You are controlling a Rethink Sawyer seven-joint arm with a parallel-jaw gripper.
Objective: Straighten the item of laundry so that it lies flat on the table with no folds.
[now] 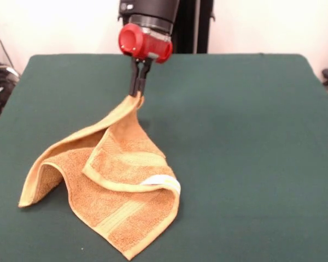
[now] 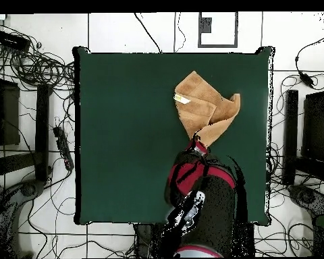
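Observation:
The orange-tan towel (image 1: 120,185) lies folded and rumpled on the dark green table (image 1: 246,136), in the front view's lower left. One corner is lifted off the table. My gripper (image 1: 138,87) is shut on that raised corner and holds it up, so the cloth hangs down in a fold toward the table. A small white label (image 1: 164,182) shows on a folded edge. In the overhead view the towel (image 2: 204,108) sits right of the table's middle (image 2: 124,135), and my gripper (image 2: 194,141) is mostly hidden under the arm.
The red and black arm (image 2: 202,195) reaches over the table from its base side. Cables and dark equipment (image 2: 30,88) lie on the floor around the table.

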